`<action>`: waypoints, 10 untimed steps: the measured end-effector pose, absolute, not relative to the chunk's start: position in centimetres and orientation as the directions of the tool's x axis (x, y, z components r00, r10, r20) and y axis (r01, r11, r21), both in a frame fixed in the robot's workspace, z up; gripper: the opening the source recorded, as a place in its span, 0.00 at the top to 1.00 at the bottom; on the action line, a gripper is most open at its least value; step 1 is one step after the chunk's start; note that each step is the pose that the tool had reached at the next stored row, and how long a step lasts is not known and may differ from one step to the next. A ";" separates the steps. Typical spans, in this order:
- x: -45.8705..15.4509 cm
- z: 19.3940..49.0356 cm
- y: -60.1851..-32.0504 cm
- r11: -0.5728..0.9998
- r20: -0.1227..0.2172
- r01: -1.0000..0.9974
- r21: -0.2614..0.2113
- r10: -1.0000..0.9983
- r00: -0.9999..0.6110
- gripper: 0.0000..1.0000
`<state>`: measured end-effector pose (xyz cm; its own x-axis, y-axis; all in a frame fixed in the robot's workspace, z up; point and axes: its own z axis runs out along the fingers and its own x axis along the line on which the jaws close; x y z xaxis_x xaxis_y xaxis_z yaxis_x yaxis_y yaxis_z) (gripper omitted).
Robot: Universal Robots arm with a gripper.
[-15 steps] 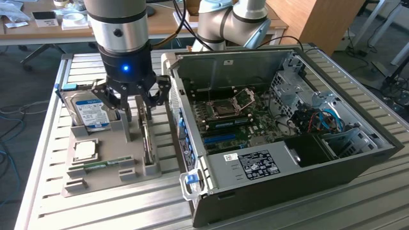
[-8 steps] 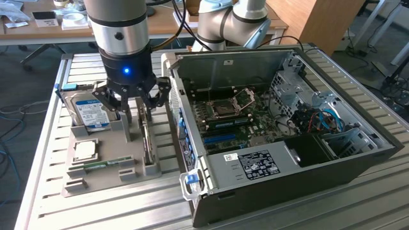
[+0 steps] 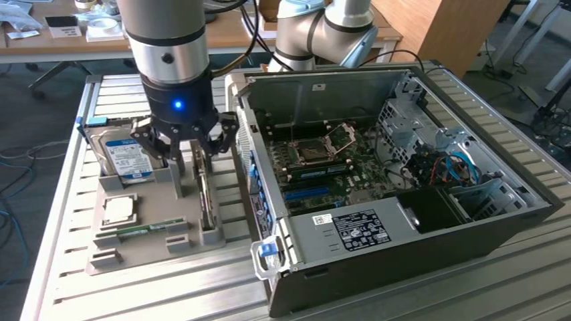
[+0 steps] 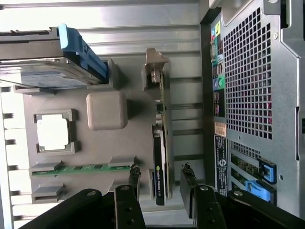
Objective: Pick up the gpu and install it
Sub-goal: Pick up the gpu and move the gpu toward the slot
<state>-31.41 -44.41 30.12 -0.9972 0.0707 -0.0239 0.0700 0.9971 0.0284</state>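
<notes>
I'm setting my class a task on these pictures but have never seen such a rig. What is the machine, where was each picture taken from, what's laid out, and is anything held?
It is a robot arm ending in a gripper, a claw with fingers. One picture comes from a camera off the arm, the other from a camera on its wrist. On a metal table stand an open computer case and a grey tray carrying a hard drive, a processor chip, a memory stick and the gpu (graphics card) standing on edge. The gripper is open, a finger on either side of the gpu, holding nothing.
</notes>
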 end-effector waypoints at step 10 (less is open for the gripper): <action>-31.4 29.5 -44.4 0.997 -0.025 0.069 0.028 0.069 -0.997 0.53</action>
